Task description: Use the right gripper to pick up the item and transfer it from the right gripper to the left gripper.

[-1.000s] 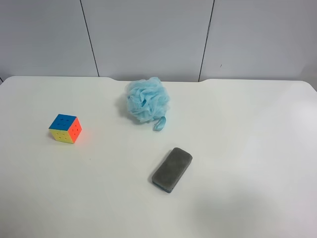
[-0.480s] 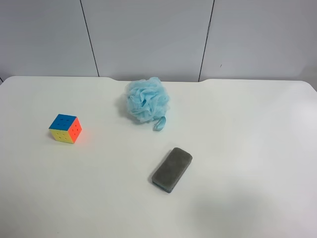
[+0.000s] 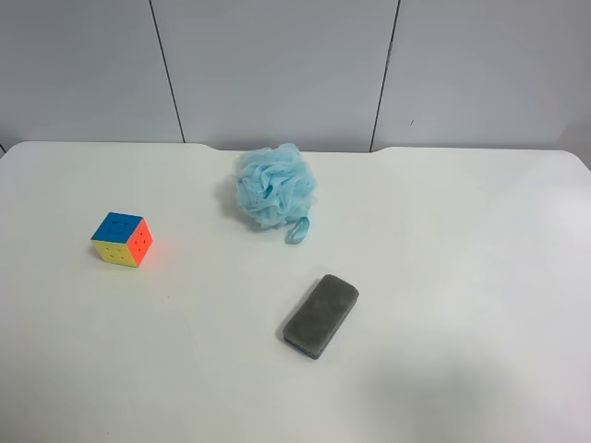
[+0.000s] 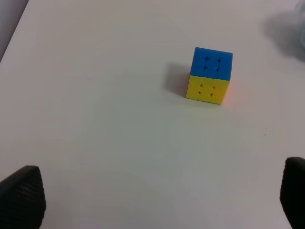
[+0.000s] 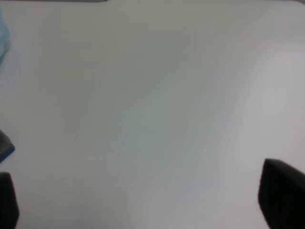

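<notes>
The puzzle cube sits on the white table at the exterior high view's left, blue face up, with yellow and orange sides showing. No arm shows in that view. In the left wrist view the cube lies ahead of my left gripper, well apart from it. That gripper's black fingertips stand wide apart and hold nothing. My right gripper is open and empty over bare table. Only its dark fingertips show, and the cube is out of its view.
A light-blue mesh puff lies at the back middle of the table. A grey rectangular pad lies nearer the front. A corner of the pad and a sliver of the puff show at the right wrist view's edge.
</notes>
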`<move>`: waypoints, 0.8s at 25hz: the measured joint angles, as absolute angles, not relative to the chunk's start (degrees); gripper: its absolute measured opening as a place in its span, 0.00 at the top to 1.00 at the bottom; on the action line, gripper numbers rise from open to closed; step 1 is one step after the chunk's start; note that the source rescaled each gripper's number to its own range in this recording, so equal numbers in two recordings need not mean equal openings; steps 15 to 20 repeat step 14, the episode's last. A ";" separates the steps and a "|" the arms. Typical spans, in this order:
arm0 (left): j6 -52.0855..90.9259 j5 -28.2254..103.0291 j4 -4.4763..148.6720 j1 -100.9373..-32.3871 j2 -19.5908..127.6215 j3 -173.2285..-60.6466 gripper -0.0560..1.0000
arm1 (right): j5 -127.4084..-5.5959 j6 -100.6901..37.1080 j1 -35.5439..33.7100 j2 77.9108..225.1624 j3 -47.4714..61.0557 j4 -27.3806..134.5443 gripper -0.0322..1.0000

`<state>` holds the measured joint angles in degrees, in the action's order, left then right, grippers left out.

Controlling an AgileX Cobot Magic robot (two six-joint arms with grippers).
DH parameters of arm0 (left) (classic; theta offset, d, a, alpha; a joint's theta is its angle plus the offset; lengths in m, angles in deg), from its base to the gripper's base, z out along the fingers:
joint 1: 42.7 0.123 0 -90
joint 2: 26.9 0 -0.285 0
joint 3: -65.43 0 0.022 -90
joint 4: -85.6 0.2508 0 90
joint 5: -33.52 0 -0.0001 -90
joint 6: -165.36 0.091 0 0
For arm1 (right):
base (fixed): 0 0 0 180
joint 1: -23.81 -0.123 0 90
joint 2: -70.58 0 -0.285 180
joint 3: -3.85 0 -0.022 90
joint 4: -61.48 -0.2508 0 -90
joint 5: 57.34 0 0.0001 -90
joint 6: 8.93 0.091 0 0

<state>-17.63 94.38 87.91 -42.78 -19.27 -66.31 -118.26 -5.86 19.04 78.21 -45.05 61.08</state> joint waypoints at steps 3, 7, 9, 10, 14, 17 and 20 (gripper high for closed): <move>-17.63 94.38 87.91 -42.78 -19.27 -66.31 0.00 | -118.26 -5.86 19.04 78.21 -45.05 61.08 0.00; -17.63 94.38 87.91 -42.78 -19.27 -66.31 0.00 | -118.26 -5.86 19.04 78.21 -45.05 61.08 0.00; -17.63 94.38 87.91 -42.78 -19.27 -66.31 0.00 | -118.26 -5.86 19.04 78.21 -45.05 61.08 0.00; -17.63 94.38 87.91 -42.78 -19.27 -66.31 0.00 | -118.26 -5.86 19.04 78.21 -45.05 61.08 0.00; -17.63 94.38 87.91 -42.78 -19.27 -66.31 0.00 | -118.26 -5.86 19.04 78.21 -45.05 61.08 0.00; -17.63 94.38 87.91 -42.78 -19.27 -66.31 0.00 | -118.26 -5.86 19.04 78.21 -45.05 61.08 0.00; -17.63 94.38 87.91 -42.78 -19.27 -66.31 0.00 | -118.26 -5.86 19.04 78.21 -45.05 61.08 0.00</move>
